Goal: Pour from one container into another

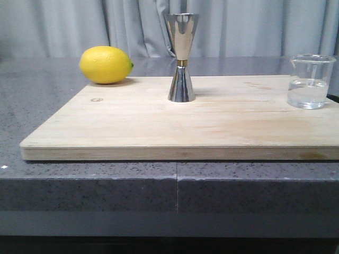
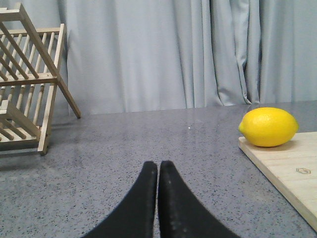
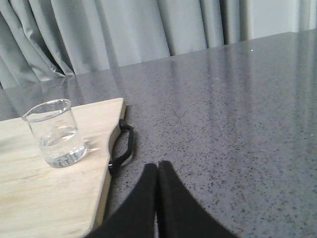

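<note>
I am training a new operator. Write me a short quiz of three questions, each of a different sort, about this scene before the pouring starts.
1. True or false: the beaker is empty.
2. Multiple choice: What stands near the middle of the wooden board?
A. the lemon
B. the steel jigger
C. the wooden rack
3. Short answer: How do the fingers of the left tool and the right tool stand, together or apart?

Key
1. False: clear liquid fills its lower part.
2. B
3. Together on both, and neither holds anything.
</note>
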Controlling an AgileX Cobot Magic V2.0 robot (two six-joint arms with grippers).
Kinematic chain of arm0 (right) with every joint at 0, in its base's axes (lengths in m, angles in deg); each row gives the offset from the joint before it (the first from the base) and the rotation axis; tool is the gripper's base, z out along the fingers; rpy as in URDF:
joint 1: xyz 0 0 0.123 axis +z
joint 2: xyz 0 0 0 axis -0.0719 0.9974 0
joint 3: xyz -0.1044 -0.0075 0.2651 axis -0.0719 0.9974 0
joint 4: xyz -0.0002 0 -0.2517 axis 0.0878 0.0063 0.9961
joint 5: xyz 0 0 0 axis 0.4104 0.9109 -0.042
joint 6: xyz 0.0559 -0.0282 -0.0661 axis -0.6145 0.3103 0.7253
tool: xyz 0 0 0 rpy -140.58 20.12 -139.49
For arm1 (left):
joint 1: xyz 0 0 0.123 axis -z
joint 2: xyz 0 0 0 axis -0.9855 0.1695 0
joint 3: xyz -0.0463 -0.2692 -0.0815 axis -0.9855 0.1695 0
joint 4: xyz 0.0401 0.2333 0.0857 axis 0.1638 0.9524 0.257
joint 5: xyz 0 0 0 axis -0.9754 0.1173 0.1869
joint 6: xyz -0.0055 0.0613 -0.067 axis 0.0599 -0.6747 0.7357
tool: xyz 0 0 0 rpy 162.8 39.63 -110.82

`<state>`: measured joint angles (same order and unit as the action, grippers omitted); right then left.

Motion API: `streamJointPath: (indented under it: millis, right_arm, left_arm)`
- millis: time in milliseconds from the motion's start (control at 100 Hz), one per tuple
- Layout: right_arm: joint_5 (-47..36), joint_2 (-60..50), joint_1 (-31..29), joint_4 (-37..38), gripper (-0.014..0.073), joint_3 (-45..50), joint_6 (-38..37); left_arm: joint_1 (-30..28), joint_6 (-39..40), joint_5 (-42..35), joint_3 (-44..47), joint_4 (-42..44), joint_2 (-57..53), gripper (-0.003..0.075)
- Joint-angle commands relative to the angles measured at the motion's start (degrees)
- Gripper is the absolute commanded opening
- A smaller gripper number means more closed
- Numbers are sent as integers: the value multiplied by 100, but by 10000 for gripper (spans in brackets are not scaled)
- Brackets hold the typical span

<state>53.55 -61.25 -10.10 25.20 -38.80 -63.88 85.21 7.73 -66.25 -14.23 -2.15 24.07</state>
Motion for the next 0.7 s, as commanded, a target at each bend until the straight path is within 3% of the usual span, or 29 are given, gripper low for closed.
streamJointPath:
  millis: [0,150,360,560,690]
  right_arm:
    - [-501,-118,-21,63,-65,148,44]
    - [-529,-118,-21,-28,-65,148,44]
    - [-1233,-118,-21,-556,-65,86,44]
    - [-166,241,-21,-540,-65,-834,44]
    - [403,972,-21,-368,-65,-1706,44]
  left_arm:
    - [-8,55,-420,121,-58,-127,-21]
    - [-8,55,-462,121,-290,-127,-21]
    - [-8,55,-515,33,-1702,-127,-21]
    - [67,64,662,-879,-2047,292,-21]
    - [246,-69,934,-1795,-1924,1112,-21]
